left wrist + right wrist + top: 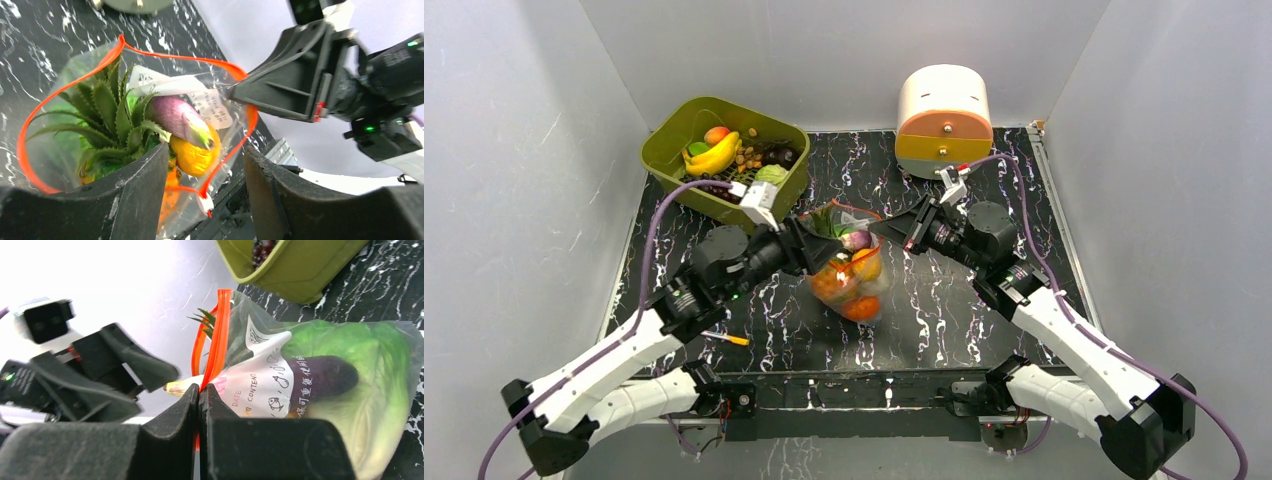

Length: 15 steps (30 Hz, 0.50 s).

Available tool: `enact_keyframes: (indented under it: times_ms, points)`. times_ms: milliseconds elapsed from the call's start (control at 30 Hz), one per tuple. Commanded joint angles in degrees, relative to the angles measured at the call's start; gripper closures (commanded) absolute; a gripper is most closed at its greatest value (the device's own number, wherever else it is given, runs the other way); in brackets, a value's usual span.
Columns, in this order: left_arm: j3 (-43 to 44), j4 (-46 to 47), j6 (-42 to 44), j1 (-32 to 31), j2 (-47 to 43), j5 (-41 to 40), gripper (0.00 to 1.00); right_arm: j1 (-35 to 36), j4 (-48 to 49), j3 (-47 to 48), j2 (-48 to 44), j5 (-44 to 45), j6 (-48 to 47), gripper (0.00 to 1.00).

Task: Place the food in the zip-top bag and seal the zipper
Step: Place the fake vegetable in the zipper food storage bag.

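Clear crinkly zip-top bag (849, 270), red-orange zipper (185, 58) agape, toy food (192, 155) inside.

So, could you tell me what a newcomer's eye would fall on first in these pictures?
The bag, stuffed with bright toy food, hangs above the middle of the table between both grippers. The right gripper is shut on its red-orange zipper, while the left gripper is open at the other end. A green basket of fruit sits at the back left.
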Motion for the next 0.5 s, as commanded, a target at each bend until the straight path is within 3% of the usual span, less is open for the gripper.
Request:
enact_keyframes:
  times_ms: [0,100,267,467]
  points:
    - [1.76,-5.17,5.29,-0.18,-5.57,-2.51,0.44,0.18,8.02,-0.37,-1.58,7.43,3.82,1.00]
    - [-0.29,-4.75,8.13,-0.22,-6.68,-1.07,0.44,0.23,8.91,-1.16,-1.26,11.42,6.33,1.00]
    - [-6.48,3.77,13.30,-0.16,-7.11,4.01,0.44,0.22,11.71,-1.91,0.27,13.47,8.94,1.00]
    - [-5.37,6.43,15.26,-0.16,-2.02,4.90,0.46,0.25,12.89,-2.52,0.22,15.56,9.98,1.00]
